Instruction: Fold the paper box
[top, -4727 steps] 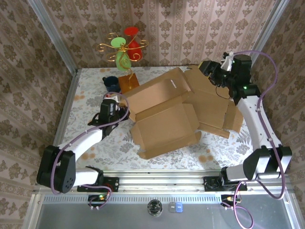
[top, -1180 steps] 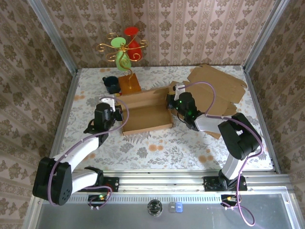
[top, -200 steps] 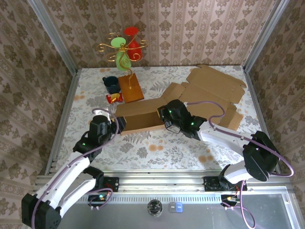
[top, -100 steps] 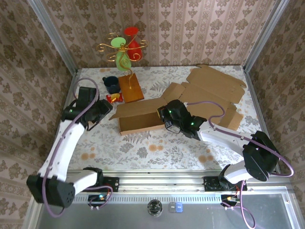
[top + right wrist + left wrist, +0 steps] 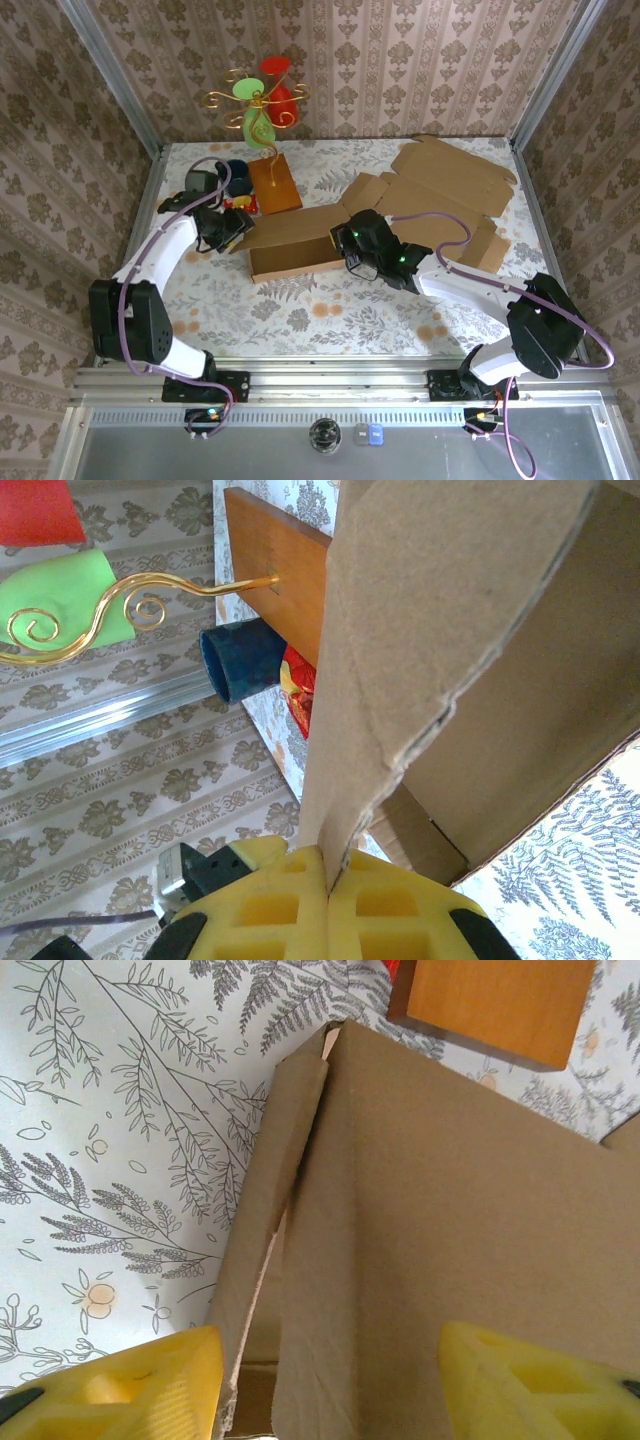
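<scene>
My right gripper (image 5: pixel 328 875) is clenched on the right end wall of the paper box (image 5: pixel 292 245), steadying it, I judge, where it sits left of the middle of the table (image 5: pixel 330 322). My left gripper (image 5: pixel 330 1380) hangs released, jaws straddling the loose left flap, likely to press it in. No print is readable on the cardboard.
</scene>
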Available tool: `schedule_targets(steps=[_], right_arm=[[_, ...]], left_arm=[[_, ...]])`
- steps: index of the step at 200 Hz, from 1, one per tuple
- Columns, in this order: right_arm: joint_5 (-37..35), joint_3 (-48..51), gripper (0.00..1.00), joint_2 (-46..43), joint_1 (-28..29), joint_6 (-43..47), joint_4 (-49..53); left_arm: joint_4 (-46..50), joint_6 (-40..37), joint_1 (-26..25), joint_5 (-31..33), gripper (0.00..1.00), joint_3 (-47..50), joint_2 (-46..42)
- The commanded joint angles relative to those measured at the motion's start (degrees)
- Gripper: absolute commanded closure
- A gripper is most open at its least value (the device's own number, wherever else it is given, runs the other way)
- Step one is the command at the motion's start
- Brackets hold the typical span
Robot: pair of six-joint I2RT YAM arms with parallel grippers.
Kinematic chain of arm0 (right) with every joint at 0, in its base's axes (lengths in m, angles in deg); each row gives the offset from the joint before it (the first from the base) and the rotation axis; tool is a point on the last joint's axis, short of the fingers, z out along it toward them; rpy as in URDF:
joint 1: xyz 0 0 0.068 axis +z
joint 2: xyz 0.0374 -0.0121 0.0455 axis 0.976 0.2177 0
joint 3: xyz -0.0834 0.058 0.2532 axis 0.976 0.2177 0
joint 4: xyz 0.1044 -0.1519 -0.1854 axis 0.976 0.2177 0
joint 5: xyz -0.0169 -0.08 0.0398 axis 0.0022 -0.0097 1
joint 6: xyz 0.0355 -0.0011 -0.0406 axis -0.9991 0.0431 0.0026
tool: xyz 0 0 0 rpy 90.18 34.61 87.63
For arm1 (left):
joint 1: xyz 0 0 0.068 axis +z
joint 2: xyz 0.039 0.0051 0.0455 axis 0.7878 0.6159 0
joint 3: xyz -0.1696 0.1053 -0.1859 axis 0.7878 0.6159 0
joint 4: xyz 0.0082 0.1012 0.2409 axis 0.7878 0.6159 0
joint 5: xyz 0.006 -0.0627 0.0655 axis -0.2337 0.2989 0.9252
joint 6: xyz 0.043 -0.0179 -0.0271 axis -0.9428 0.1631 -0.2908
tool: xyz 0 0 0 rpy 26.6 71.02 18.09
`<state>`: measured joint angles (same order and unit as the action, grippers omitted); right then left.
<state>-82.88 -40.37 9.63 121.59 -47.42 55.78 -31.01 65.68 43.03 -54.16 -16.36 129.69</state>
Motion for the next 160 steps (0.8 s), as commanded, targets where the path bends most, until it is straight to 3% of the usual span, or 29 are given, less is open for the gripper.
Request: schedule_targets(steps=[1,125,148,160], right_arm=[[0.2,0.0,1.0,0.7,0.4,0.1,3.4],[3.3,3.8,0.98,-0.1,0.2,0.6,6.3],[4.7,4.3,0.93,-0.2,0.1,1.3,7.5],[5.6,4.0,0.82,-0.7,-0.2,3.1,9.3]], left_arm=[[-0.8,-4.1,0.3,-0.1,0.42,2.4,-0.7],[-13.7,-6.7,0.4,-1.3,0.56,15.0,-0.5],[-15.1,-7.0,0.4,-1.2,0.59,16.0,-0.5],[-15.5,-7.4,0.4,-1.3,0.61,16.3,-0.5]])
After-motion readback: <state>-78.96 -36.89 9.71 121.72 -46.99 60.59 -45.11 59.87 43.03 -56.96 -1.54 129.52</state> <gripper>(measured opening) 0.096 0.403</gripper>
